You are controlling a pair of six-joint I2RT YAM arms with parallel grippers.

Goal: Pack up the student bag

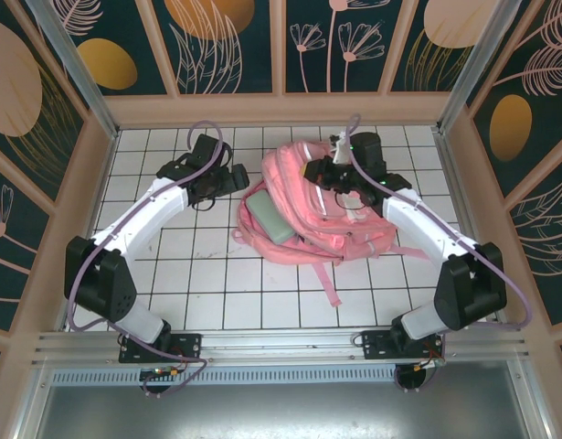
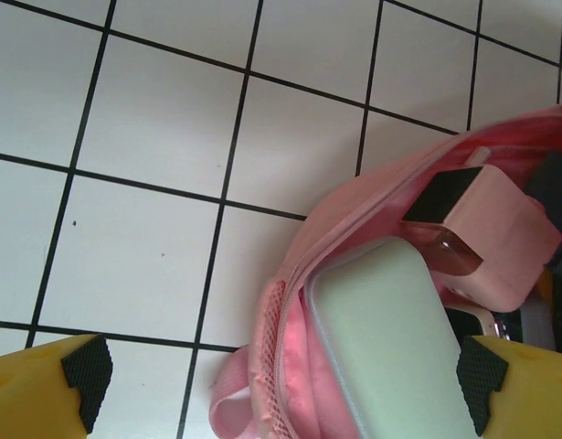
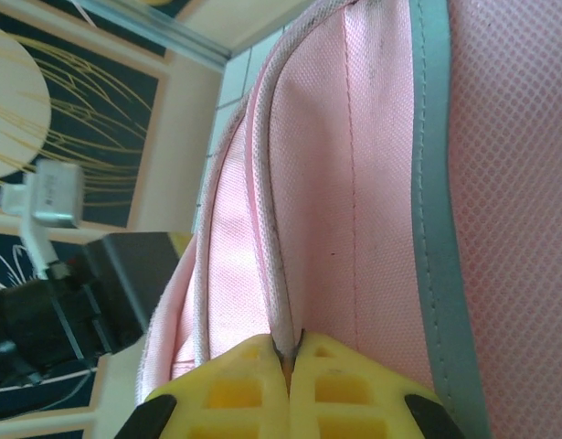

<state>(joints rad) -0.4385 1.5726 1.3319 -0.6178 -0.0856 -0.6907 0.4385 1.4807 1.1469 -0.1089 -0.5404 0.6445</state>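
Note:
The student bag (image 1: 340, 224), a big soft pink backpack, lies in the middle of the white tiled table with its opening facing left. A pale green case (image 1: 270, 219) lies inside that opening. In the left wrist view the green case (image 2: 390, 338) lies inside the bag's (image 2: 344, 219) zip edge, with a small pink box (image 2: 500, 242) behind it. My left gripper (image 1: 239, 178) (image 2: 282, 380) stands wide open just left of the opening, holding nothing. My right gripper (image 1: 310, 171) (image 3: 290, 352) is shut on the bag's (image 3: 372, 183) piped top edge.
A pink strap (image 1: 328, 283) trails from the bag toward the near edge. Wooden walls (image 1: 281, 110) close in the table at the back and sides. A metal rail (image 1: 281, 343) runs along the front between the arm bases. Bare tiles (image 2: 143, 183) lie left of the bag.

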